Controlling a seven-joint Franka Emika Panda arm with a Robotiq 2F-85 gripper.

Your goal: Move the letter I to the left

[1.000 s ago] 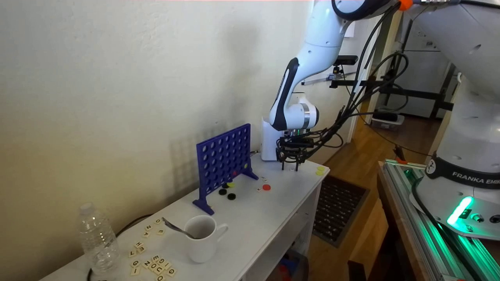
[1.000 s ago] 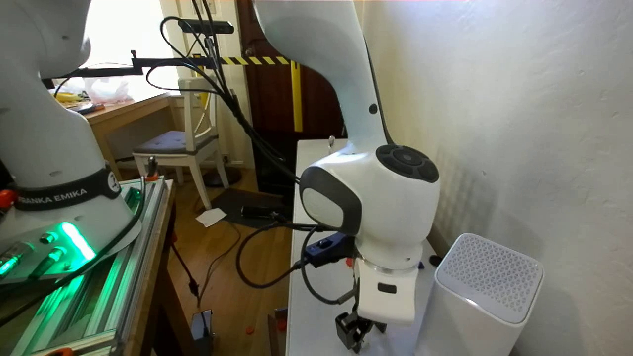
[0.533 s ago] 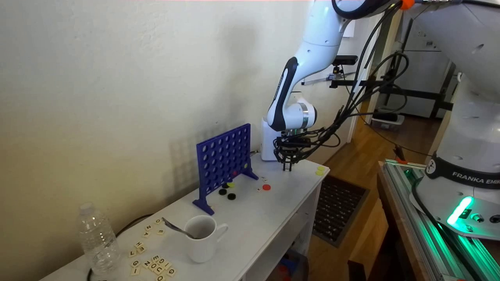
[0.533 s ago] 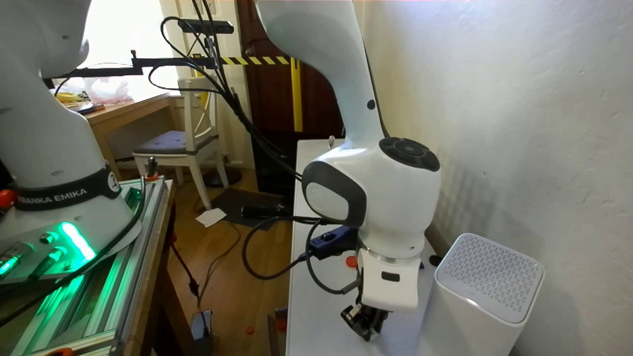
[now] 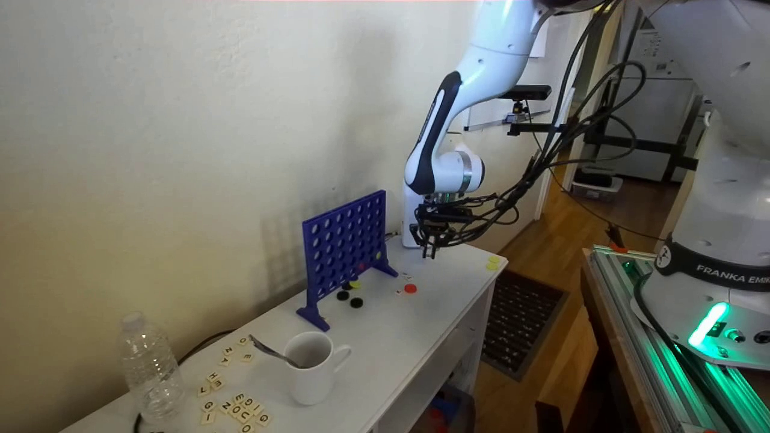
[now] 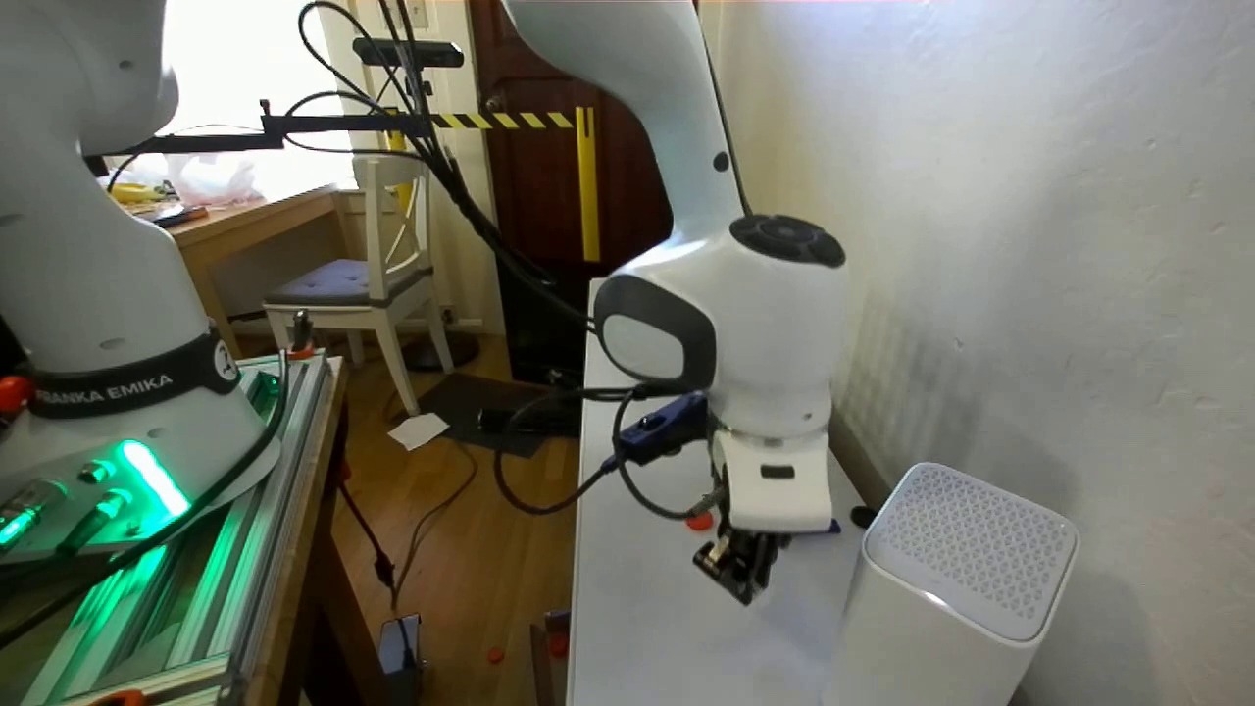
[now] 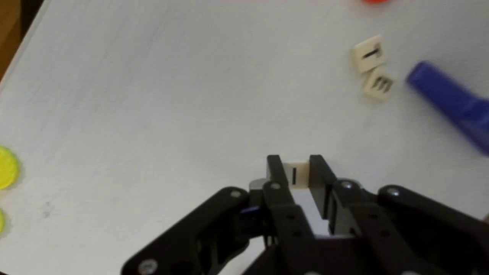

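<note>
the tool is clamped on the letter i tile, pinching it from two opposite sides, and seems to hold it just above the worktop. it should be very light and stiff, hard to crush or break, though its thin, probably smooth edges may let it slip or twist. the best hold is these opposite edges, squarely near their middle, leaving the lettered face free.
</note>
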